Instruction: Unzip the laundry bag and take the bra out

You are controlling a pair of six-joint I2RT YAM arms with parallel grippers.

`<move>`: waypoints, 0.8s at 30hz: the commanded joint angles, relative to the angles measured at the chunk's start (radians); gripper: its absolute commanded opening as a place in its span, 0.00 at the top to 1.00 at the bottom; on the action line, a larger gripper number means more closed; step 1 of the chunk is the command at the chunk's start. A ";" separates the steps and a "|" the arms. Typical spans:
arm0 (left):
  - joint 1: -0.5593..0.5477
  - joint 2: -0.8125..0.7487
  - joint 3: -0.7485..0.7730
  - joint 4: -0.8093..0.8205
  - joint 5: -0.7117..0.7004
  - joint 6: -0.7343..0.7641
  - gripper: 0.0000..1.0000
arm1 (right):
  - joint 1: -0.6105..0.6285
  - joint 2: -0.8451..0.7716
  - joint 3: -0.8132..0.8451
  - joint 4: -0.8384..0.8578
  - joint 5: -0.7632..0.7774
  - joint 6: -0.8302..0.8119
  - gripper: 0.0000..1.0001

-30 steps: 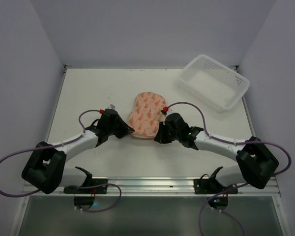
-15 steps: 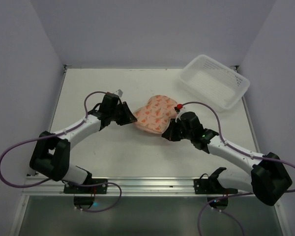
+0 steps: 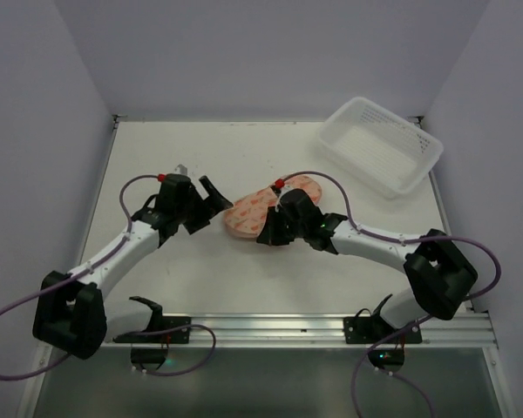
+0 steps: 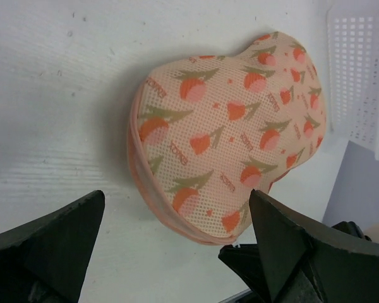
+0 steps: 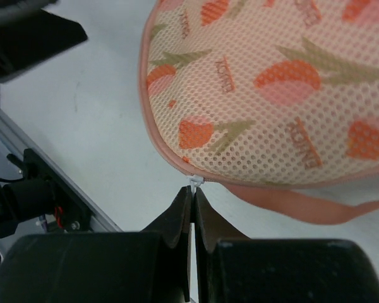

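The laundry bag (image 3: 257,209), a peach-pink mesh pouch with an orange tulip pattern, is zipped shut, its rim held up off the white table between both arms. My left gripper (image 3: 218,200) stands open just left of the bag, and its fingers (image 4: 57,240) straddle the bag's near end (image 4: 227,126) without touching it. My right gripper (image 5: 194,192) is shut on the small white zipper pull (image 5: 194,181) at the bag's pink rim (image 5: 170,161). The pink loop (image 5: 303,205) hangs from the bag beside the right fingers. The bra is hidden.
A white slotted plastic basket (image 3: 379,144) sits at the back right of the table, and its corner (image 4: 360,69) shows in the left wrist view. Grey walls close in the table at the left, back and right. The metal rail (image 3: 261,326) runs along the near edge.
My left gripper has opened, let go of the bag and drawn back to the left. The right gripper, still shut, has swung left along the bag's rim. The bag has turned and shifted.
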State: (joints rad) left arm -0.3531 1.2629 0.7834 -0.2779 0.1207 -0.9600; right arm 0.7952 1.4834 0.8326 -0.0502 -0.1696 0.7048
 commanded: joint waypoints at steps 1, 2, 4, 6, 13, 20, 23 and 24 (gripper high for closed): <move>0.000 -0.124 -0.140 0.018 -0.003 -0.164 0.00 | 0.061 0.046 0.094 0.044 0.005 0.022 1.00; -0.003 -0.143 -0.168 0.038 0.008 -0.186 0.00 | 0.070 0.058 0.105 0.043 0.004 0.022 1.00; -0.018 -0.174 -0.231 0.094 0.029 -0.238 0.00 | 0.088 0.093 0.129 0.044 -0.001 0.019 1.00; -0.043 -0.159 -0.245 0.117 0.020 -0.259 0.00 | 0.099 0.119 0.141 0.044 -0.010 0.018 1.00; -0.121 -0.059 -0.211 0.189 -0.015 -0.290 0.07 | 0.105 0.141 0.171 0.043 -0.015 0.005 1.00; -0.127 -0.011 -0.219 0.180 -0.044 -0.276 0.81 | 0.105 0.075 0.111 0.007 0.047 -0.014 1.00; -0.112 -0.003 -0.222 0.168 -0.050 -0.246 1.00 | 0.087 0.032 0.048 -0.022 0.090 -0.039 1.00; -0.090 -0.005 -0.219 0.155 -0.050 -0.220 1.00 | 0.061 -0.001 0.028 -0.023 0.103 -0.045 1.00</move>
State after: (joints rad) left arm -0.4770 1.2488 0.5430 -0.1184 0.1215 -1.2331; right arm 0.8928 1.5848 0.9066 -0.0437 -0.1364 0.6937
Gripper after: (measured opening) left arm 0.027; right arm 0.010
